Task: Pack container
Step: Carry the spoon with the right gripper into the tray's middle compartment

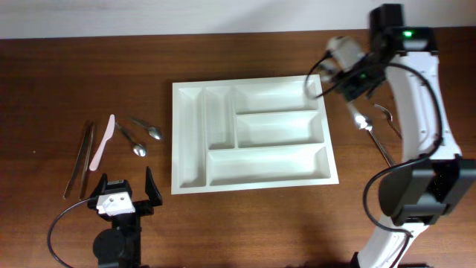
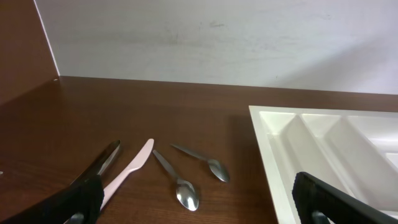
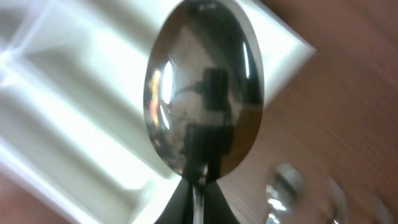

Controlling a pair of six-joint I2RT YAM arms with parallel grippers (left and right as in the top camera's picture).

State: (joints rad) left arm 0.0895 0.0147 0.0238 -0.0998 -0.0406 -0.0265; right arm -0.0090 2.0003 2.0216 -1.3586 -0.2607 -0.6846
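Tray (image 1: 268,165), white, five compartments, all bare, lies flat at the middle of the table (image 1: 245,231). Right gripper (image 3: 196,194) hangs over the tray's far right corner, jaws pinched tight on the neck of a spoon (image 3: 202,87); the bowl fills the wrist view, with the tray corner blurred behind it. Loose spoon (image 1: 362,121) lies on the table just right of the tray, another utensil (image 1: 385,113) beside it, kind unclear. Left of the tray: two small spoons (image 1: 139,149) (image 1: 154,132), pink knife (image 1: 100,145), pair of dark sticks (image 1: 80,160). Left gripper (image 1: 123,186) sits at the near left, jaws spread wide, holding nothing.
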